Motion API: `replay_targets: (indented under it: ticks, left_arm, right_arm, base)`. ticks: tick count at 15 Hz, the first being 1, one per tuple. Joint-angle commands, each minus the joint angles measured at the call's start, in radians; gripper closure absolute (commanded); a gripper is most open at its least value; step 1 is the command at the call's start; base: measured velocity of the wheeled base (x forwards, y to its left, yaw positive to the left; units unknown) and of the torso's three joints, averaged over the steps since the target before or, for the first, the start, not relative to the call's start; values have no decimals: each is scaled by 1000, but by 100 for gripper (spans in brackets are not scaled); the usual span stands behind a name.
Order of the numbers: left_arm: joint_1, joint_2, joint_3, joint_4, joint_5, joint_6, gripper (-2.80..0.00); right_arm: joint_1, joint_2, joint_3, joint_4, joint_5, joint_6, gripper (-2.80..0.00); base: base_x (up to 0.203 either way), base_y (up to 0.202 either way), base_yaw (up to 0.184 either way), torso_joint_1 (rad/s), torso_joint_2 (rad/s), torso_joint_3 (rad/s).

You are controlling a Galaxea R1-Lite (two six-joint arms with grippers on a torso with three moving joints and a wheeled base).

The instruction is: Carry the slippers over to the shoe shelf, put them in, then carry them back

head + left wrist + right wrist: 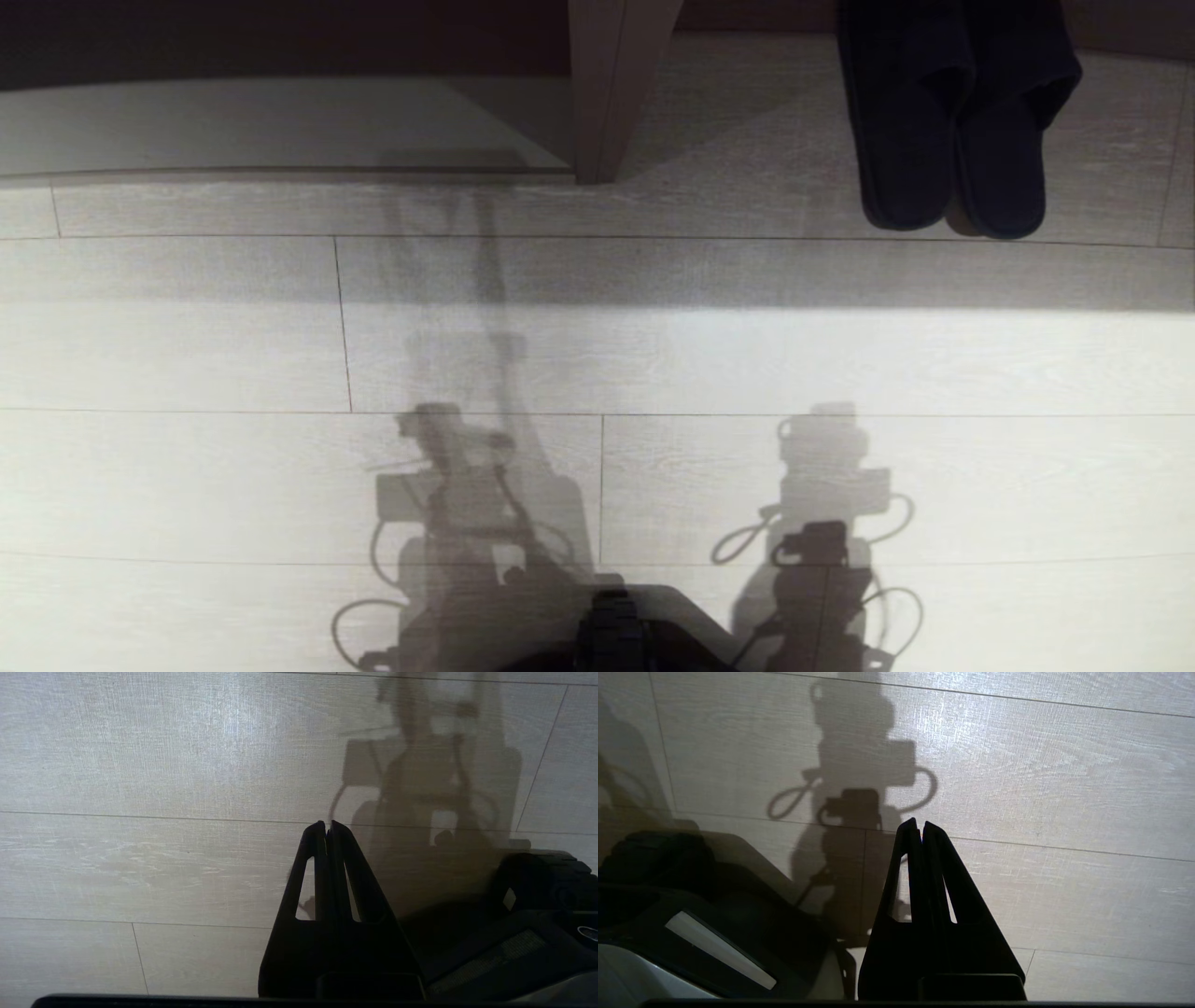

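Head view: slippers [952,131] upper right on the floor, beside the shelf panel [611,84]. Left gripper [327,826] and right gripper [920,825] both pressed closed, empty. Likely between carries; next, reaching toward the pair.

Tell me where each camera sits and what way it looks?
Head view: high on the robot, looking down at the pale wood-grain plank floor and the dark charcoal fabric slippers; only the dark base shows.
Left wrist view: behind the shut left hand, facing the floor.
Right wrist view: behind the shut right hand, facing the floor.
Shared: all show floor and arm shadows.
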Motion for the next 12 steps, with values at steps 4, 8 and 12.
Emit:
replay_targets:
  ticks: [4,8,12]
  left_arm:
    - [0,0,0,0,0,-1,0]
    - [0,0,0,0,2,-2,0]
    - [0,2,0,0,2,-2,0]
  right_arm:
    - [0,3,2,0,1,-1,0]
    - [0,3,2,0,1,-1,0]
    - [0,3,2,0,1,-1,0]
  base:
    - [0,0,0,0,0,0]
    - [0,0,0,0,0,0]
    - [0,0,0,-1,1,11]
